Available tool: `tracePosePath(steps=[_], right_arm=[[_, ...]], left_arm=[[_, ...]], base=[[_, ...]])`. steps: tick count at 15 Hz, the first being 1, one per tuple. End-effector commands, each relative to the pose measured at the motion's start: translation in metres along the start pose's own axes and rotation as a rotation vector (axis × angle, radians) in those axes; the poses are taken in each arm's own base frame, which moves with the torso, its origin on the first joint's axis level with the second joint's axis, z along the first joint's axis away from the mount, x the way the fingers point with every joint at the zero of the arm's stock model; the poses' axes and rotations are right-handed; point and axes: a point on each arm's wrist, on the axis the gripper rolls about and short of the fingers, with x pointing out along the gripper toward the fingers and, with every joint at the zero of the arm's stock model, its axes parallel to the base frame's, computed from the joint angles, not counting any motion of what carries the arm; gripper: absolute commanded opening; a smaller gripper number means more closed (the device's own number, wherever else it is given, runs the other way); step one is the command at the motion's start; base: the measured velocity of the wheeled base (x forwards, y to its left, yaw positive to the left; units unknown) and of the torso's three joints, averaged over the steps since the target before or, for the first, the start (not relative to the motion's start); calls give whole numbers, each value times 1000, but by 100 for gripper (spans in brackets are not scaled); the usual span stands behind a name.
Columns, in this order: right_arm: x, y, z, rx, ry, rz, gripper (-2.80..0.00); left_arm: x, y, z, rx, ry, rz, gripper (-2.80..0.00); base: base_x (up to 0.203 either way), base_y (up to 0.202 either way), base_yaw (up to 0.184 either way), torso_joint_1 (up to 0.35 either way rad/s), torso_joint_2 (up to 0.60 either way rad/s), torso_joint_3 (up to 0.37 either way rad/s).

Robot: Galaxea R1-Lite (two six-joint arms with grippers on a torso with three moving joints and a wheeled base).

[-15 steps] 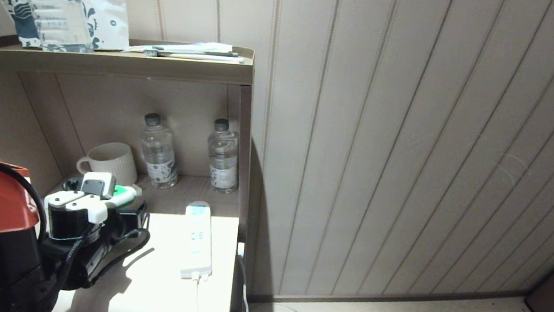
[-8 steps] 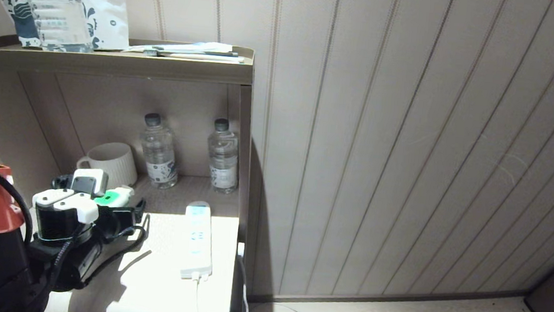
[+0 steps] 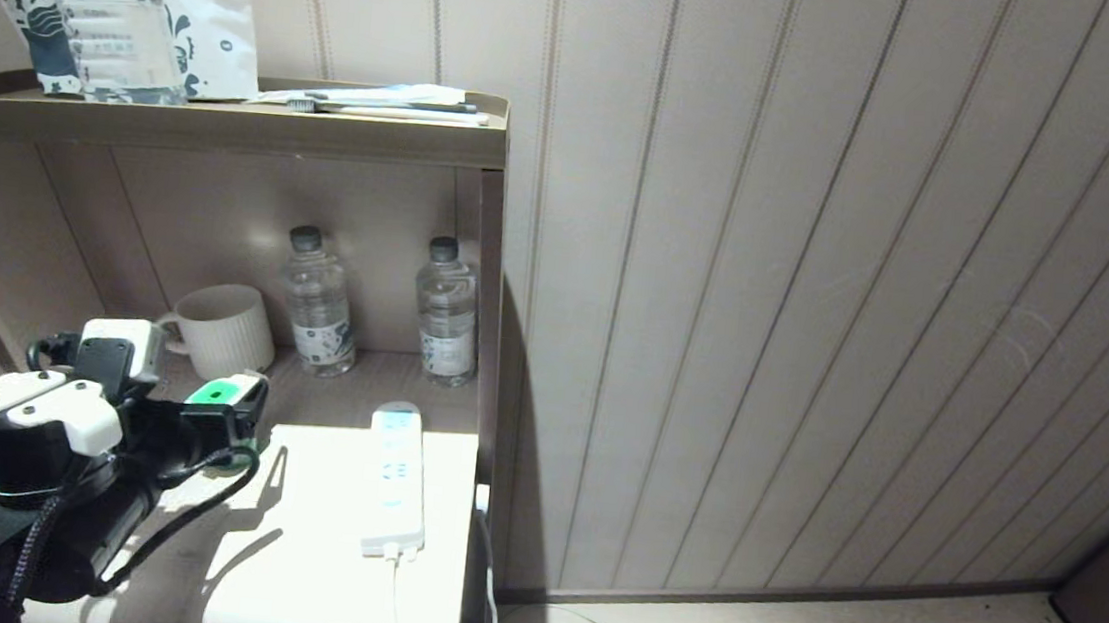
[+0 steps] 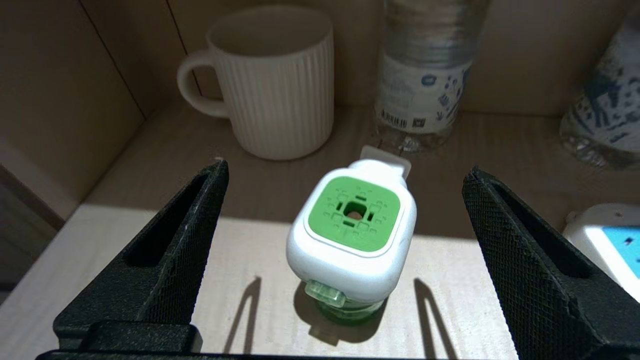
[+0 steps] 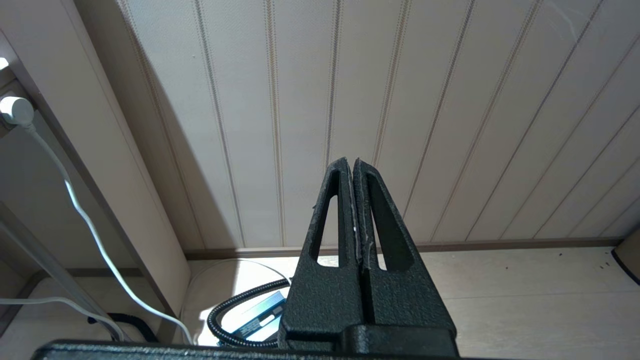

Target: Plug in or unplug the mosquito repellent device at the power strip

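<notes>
- Your left tool (image 4: 345,200) stands with its two black jaws spread wide, holding nothing. A second ago it was closer around the mosquito repellent device (image 4: 352,235); it has since opened and drawn back toward you.
- In the left wrist view the device stands upright on its own on the pale tabletop (image 4: 240,320), between the jaws but clear of both, with bare surface and its own shadow on either side.
- The device has a white head with a bright green top facing up and a green translucent bottle beneath. A white ribbed mug (image 4: 272,80) stands just behind it, and a clear water bottle (image 4: 425,75) beside the mug.
- Taking the device as your landmark: the power strip (image 3: 396,478) lies on the same tabletop to its right in the head view, apart from it, long and white with pale blue panels and a white cord running off the near end.
- No plug sits in any socket of the strip that you can see, so the device reads as unplugged and set down.
- My judgement: the release marks the unplugging as done, or nearly so; only withdrawing the arm seems left.
- Your right tool (image 5: 356,215) is parked away from the shelf, facing the panelled wall, jaws pressed together and empty.
</notes>
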Motion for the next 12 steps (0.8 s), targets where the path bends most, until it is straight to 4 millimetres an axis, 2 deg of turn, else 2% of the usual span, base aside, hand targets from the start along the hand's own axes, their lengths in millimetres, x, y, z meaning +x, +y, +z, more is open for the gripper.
tracePosePath(steps=[1, 3, 4, 6, 10, 12], right_arm=[[0, 0, 0, 0, 0, 0, -280], [0, 0, 0, 0, 0, 0, -280], [0, 0, 0, 0, 0, 0, -280], [0, 0, 0, 0, 0, 0, -280], [0, 0, 0, 0, 0, 0, -280], [0, 0, 0, 0, 0, 0, -280]], left_arm=[[-13, 4, 22, -43, -119, -3, 0], [-30, 10, 39, -66, -180, -6, 0], [-38, 13, 44, -69, -189, -6, -280], [-61, 20, 53, -67, -191, -10, -280], [-104, 36, 55, -34, -120, -26, -280], [-133, 46, 58, -30, -114, -30, -280]], base=[[0, 0, 0, 0, 0, 0], [0, 0, 0, 0, 0, 0], [0, 0, 0, 0, 0, 0], [0, 0, 0, 0, 0, 0], [0, 0, 0, 0, 0, 0], [0, 0, 0, 0, 0, 0]])
